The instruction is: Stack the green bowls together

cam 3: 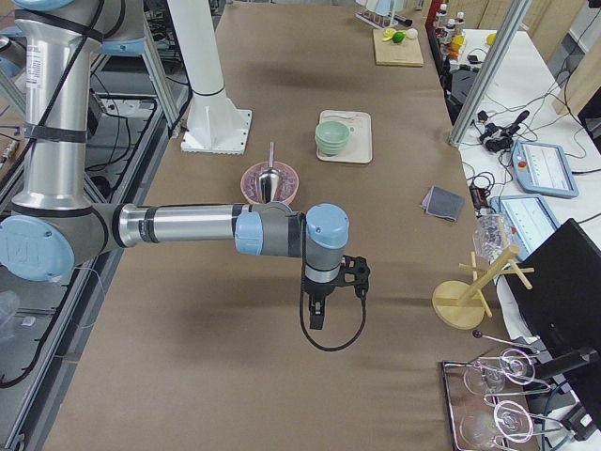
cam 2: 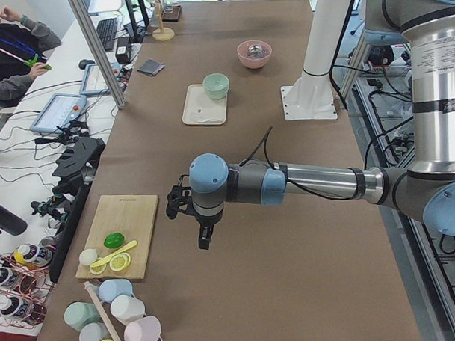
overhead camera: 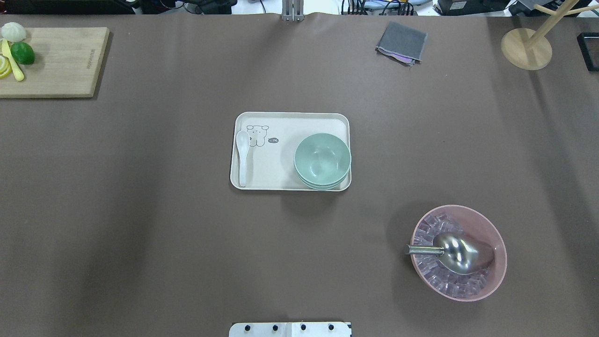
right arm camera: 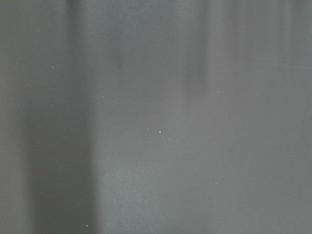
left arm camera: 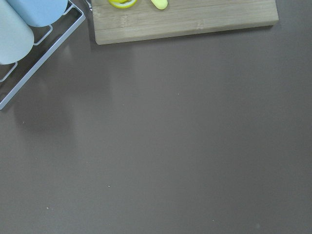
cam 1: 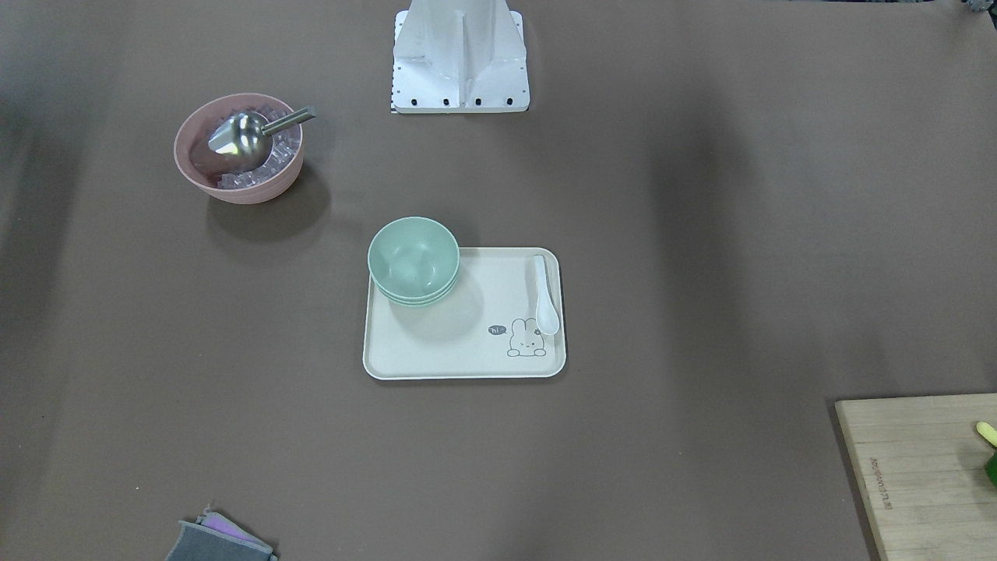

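Front-facing view: three green bowls point(cam 1: 413, 261) are nested upright in one stack on the tray point(cam 1: 467, 368), in the corner toward the robot base point(cam 1: 459, 62) and on the robot's right. A white spoon point(cam 1: 545, 300) lies along the tray's opposite short side, just beside a bunny print point(cam 1: 523, 339). The pink bowl point(cam 1: 237, 189) holds ice cubes point(cam 1: 280, 152) and a metal scoop point(cam 1: 241, 136). It sits well apart from the tray on the table point(cam 1: 701, 234), on the robot's right side. A cutting board point(cam 1: 919, 475) is at one corner and a grey cloth point(cam 1: 218, 543) is at the operators' edge.

Overhead view: same layout, and three rims show in the stack. A wooden stand point(overhead camera: 526, 49) is in the far right corner. A lime point(overhead camera: 22, 53) is on the cutting board.

Exterior left view: the left gripper point(cam 2: 204, 241) points down over bare table near the cutting board, well apart from the bowls. Whether its jaws are spread or pressed together cannot be told from here. A person point(cam 2: 10, 43) sits at a desk beside the table. Mugs point(cam 2: 113, 317) are at the near end.

Exterior right view: the right gripper point(cam 3: 316, 318) points down over bare table, nearer the camera than the pink bowl and well apart from the stack. Its jaw state cannot be told either.

Left wrist view: bare table, with the cutting board's edge and a lemon slice point(left arm camera: 122, 3) at the top and two pale mugs in a wire rack point(left arm camera: 39, 56) at the corner.

Right wrist view: only the brown table surface, blurred.
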`<move>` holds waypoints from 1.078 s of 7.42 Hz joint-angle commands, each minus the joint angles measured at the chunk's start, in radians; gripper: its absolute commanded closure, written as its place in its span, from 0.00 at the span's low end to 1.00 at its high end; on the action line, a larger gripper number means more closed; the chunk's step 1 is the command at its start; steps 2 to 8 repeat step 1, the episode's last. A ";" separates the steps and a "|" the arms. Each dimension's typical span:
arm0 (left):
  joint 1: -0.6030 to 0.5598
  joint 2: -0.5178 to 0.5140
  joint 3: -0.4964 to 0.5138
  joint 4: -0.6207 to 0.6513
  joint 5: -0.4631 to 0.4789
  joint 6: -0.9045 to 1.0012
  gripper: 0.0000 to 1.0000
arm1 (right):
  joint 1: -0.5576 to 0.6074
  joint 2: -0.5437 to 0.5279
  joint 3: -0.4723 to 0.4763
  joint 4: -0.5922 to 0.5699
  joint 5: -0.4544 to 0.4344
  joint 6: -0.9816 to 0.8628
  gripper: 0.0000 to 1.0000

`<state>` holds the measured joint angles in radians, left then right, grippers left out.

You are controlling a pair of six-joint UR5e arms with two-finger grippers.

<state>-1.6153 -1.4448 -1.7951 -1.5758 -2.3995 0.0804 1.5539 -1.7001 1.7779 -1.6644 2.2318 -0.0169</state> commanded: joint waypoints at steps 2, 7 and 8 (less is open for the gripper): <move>0.000 0.000 0.000 0.000 0.000 -0.001 0.01 | 0.000 0.000 0.000 0.000 0.000 0.000 0.00; 0.000 0.000 0.000 0.000 0.000 -0.001 0.01 | 0.000 0.000 0.000 0.000 0.000 0.000 0.00; 0.000 0.000 0.000 0.000 0.000 -0.001 0.01 | 0.000 0.000 0.000 0.000 0.000 0.000 0.00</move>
